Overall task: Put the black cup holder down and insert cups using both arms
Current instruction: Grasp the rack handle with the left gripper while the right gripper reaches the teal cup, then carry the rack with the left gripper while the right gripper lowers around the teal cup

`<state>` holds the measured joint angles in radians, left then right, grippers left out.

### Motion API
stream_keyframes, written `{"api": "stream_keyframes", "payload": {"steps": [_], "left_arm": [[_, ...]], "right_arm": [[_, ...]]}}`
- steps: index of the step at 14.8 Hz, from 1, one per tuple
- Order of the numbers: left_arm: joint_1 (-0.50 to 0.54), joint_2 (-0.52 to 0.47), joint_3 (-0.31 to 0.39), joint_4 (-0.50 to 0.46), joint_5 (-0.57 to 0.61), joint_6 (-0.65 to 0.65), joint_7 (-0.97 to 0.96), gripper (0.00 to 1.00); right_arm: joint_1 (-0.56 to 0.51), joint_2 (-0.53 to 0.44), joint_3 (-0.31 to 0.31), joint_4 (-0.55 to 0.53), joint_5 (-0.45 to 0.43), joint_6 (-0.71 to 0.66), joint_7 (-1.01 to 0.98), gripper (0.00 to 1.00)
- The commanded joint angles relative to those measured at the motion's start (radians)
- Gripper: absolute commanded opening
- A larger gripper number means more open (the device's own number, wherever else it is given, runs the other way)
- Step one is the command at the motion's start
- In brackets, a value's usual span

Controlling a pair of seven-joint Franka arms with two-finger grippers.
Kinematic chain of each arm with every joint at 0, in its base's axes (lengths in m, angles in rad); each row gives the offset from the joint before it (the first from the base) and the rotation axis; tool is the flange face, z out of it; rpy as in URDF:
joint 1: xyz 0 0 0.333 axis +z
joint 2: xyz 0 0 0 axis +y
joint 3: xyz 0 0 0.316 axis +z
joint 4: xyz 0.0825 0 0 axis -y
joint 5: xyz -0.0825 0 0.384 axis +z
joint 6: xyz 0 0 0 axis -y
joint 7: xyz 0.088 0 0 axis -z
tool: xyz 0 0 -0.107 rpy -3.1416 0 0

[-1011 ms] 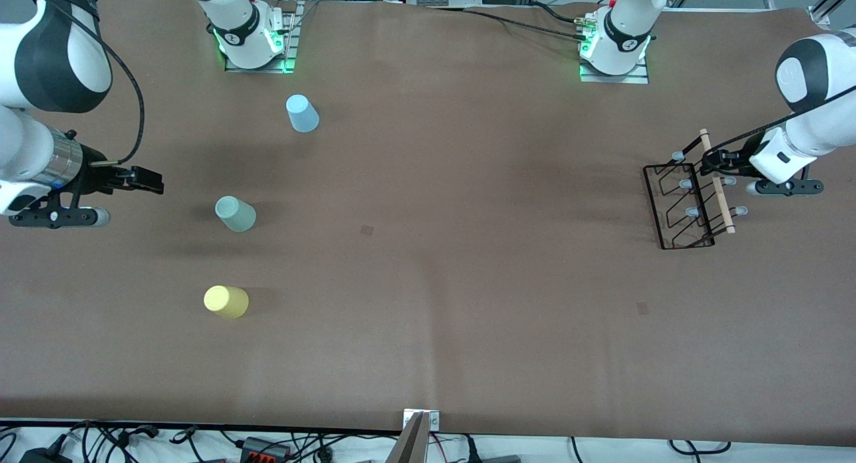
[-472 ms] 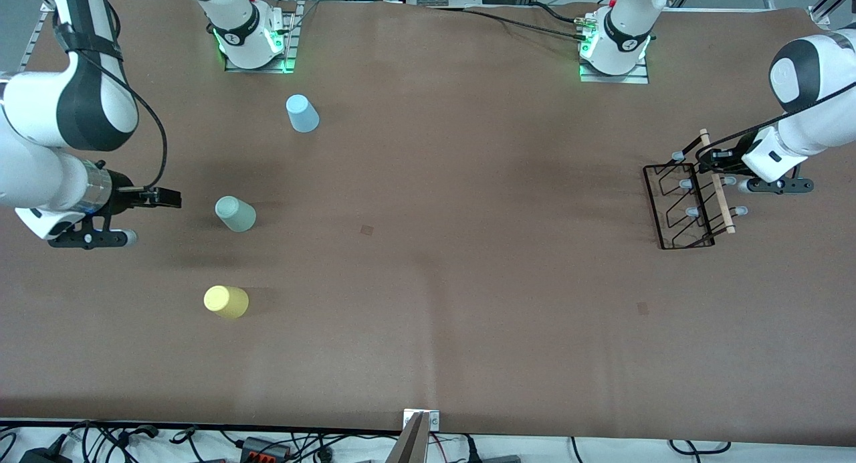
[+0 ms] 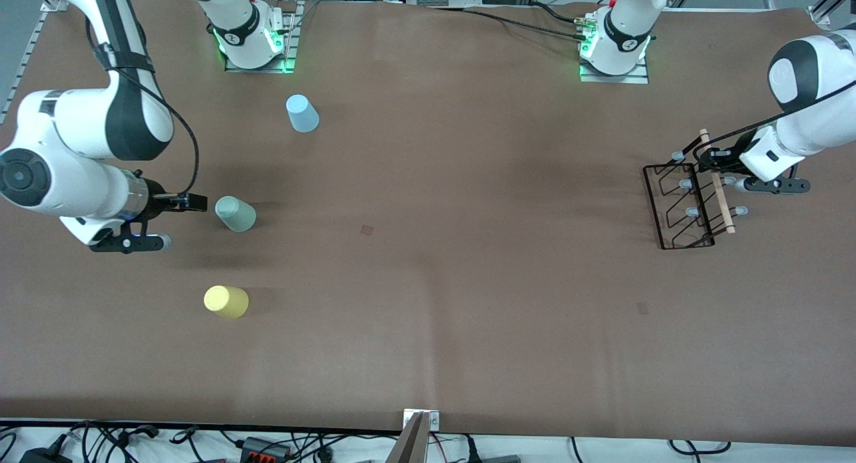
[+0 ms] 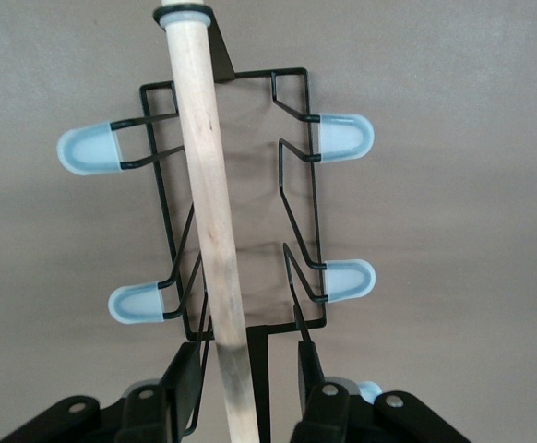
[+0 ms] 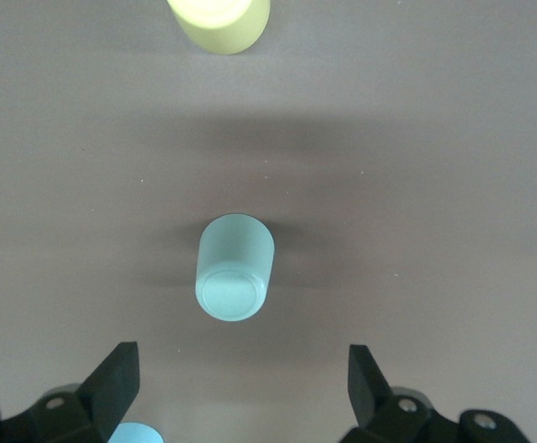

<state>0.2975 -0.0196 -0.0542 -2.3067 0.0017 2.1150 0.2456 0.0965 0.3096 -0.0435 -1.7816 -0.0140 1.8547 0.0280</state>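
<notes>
The black cup holder [image 3: 669, 212] stands on the table at the left arm's end, its wooden rod handle [image 3: 720, 194] on top. My left gripper [image 3: 707, 159] is down over the end of the handle that lies farther from the front camera. In the left wrist view its jaws [image 4: 247, 360] straddle the rod [image 4: 208, 175] narrowly, with gaps showing, so it is open. My right gripper [image 3: 198, 202] is wide open still high above the table, short of the grey-green cup [image 3: 235, 214]. In the right wrist view that cup [image 5: 234, 268] stands ahead of the gripper [image 5: 243, 355], not between the fingers.
The yellow cup [image 3: 226, 302] stands nearer the front camera than the grey-green one, and also shows in the right wrist view [image 5: 220, 23]. The light blue cup [image 3: 302, 114] stands farther off, close to an idle arm's base [image 3: 253, 45]. All three cups stand upside down.
The right arm swung in toward the grey-green cup, its gripper still wide open. The left gripper's jaws narrowed around the wooden handle and shifted slightly along it.
</notes>
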Motion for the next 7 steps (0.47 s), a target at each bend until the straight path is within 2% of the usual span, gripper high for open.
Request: {"api": "stream_keyframes", "payload": {"steps": [1, 3, 7], "left_arm": [[0.021, -0.005, -0.007, -0.010, 0.017, -0.007, 0.023, 0.38], [0.025, 0.000, -0.007, -0.008, 0.017, -0.007, 0.027, 0.29], [0.046, 0.013, -0.006, -0.007, 0.017, 0.000, 0.067, 0.20]], "right_arm": [[0.003, -0.021, -0.001, -0.080, 0.000, 0.063, 0.009, 1.00], [0.025, -0.012, -0.001, -0.105, 0.000, 0.066, 0.010, 1.00], [0.032, 0.037, -0.001, -0.110, 0.011, 0.119, 0.055, 1.00]]}}
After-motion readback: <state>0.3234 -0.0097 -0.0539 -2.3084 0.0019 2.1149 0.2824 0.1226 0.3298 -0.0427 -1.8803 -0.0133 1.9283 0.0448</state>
